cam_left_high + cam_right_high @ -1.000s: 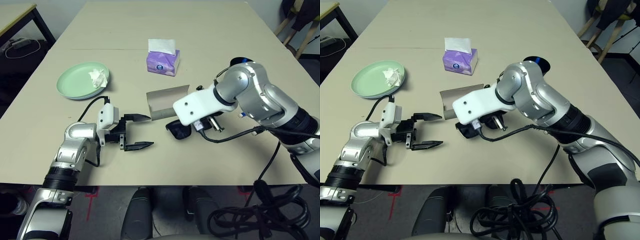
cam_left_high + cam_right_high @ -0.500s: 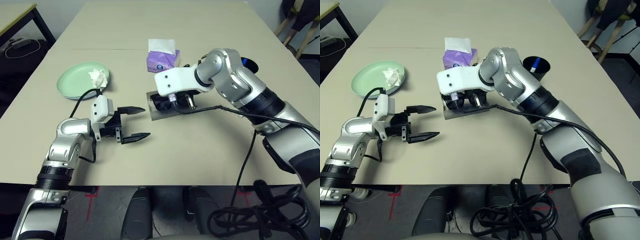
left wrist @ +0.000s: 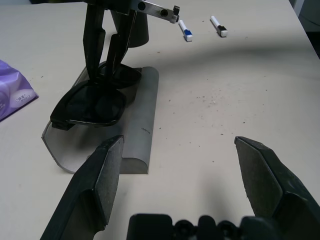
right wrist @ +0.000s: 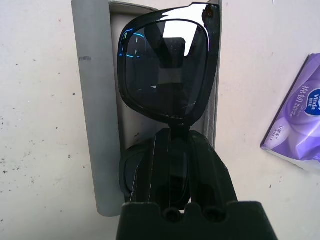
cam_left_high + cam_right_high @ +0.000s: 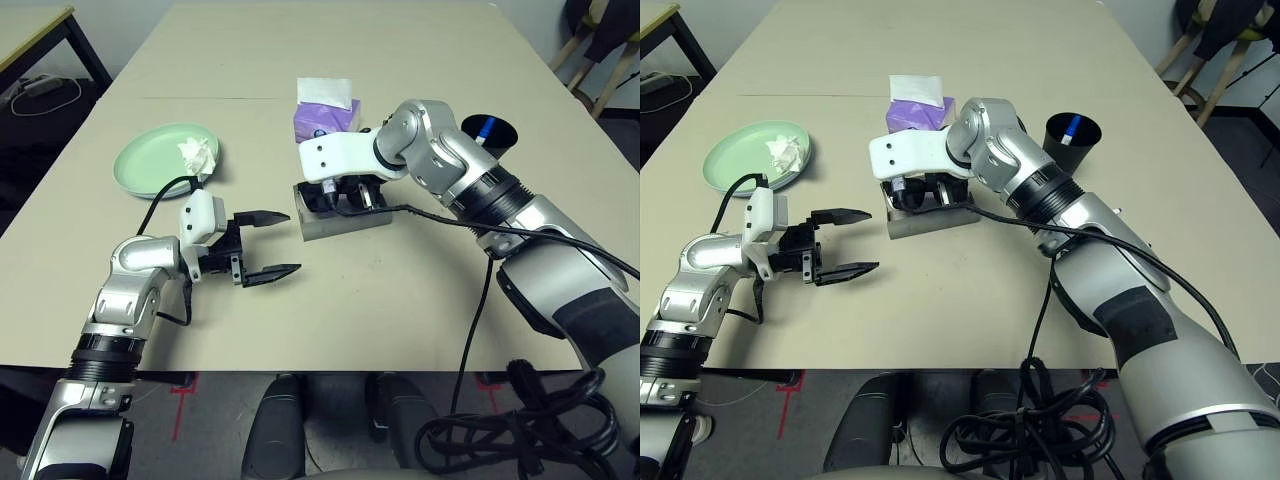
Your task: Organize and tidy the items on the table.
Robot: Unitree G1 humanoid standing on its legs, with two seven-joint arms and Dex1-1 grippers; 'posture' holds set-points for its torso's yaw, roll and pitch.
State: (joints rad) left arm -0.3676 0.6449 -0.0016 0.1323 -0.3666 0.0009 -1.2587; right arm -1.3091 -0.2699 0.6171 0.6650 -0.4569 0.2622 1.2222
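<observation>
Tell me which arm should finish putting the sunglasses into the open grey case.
The right, I'd say. Its claw is shut on the sunglasses, directly over the open grey case. The left claw is open and empty, off to the case's left.

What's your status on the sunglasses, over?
Right gripper shut on sunglasses, over open grey case. Left gripper open, empty, beside case. Nothing seen blocking the case; tissue box clear of it.
</observation>
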